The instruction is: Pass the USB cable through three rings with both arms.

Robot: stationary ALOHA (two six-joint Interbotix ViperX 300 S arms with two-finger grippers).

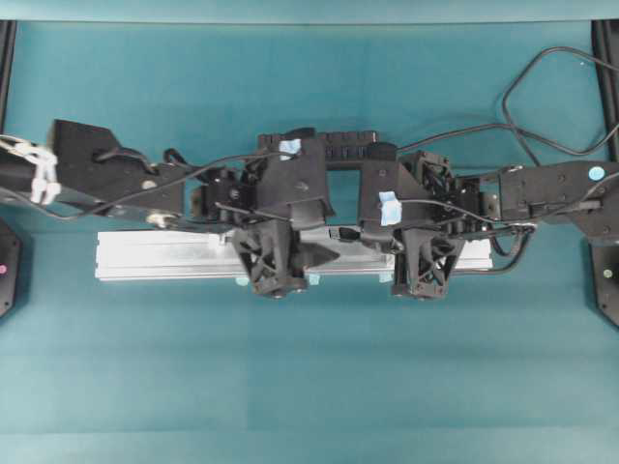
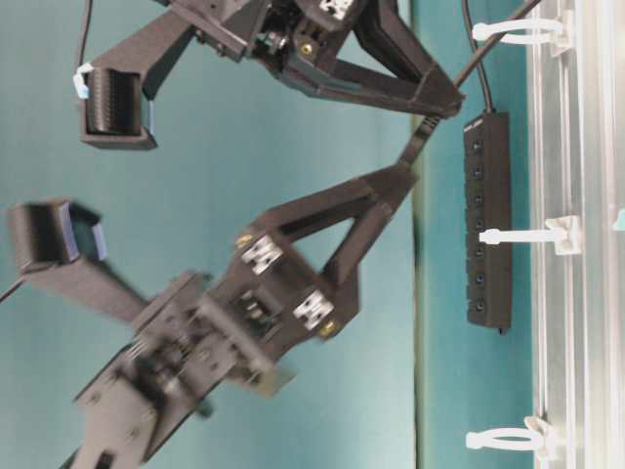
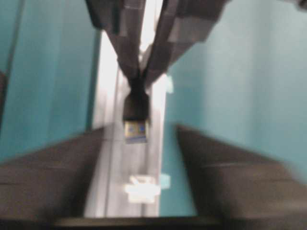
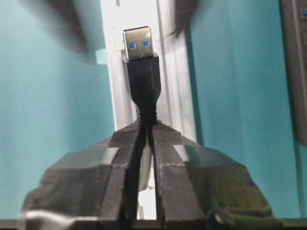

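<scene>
Between your two hands, the USB cable is pinched by your right gripper; your left gripper is spread wide. Close left on the plug next.

Overhead view: your two arms cover the middle of the silver rail; no ring can be made out there, and the plug is too small to read.

Left wrist view: the whole frame is smeared. You get the left fingers only as dark blurs, and the white ring on the rail as a pale smudge.

Table-level view: the left arm is motion-blurred, its rear cut off by the bottom edge.

Right wrist view: the USB cable disappears between the right fingers; the hub is cropped by the right edge.
</scene>
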